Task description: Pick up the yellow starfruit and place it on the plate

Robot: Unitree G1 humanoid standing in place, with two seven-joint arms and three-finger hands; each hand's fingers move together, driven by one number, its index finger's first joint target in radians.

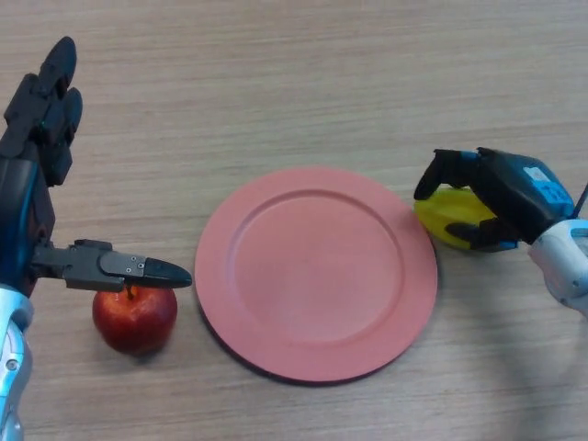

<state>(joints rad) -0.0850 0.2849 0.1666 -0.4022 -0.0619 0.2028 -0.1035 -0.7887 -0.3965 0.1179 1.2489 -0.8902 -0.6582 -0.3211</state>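
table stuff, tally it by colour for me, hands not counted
red: 1, the apple
pink: 1, the plate
yellow: 1, the starfruit, with the right hand curled round it
total: 3

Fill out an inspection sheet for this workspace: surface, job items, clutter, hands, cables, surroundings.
Surface: wooden table, light grain.
Job's things: yellow starfruit on the table just off the right rim of the pink plate; nothing lies on the plate.
Clutter: red apple left of the plate, apart from it.
Hands: right hand curled round the starfruit, which is not lifted as far as can be told; left hand open, fingers straight, thumb reaching over the apple.
Cables: a thin dark one at the right wrist.
Surroundings: nothing seen beyond the table.
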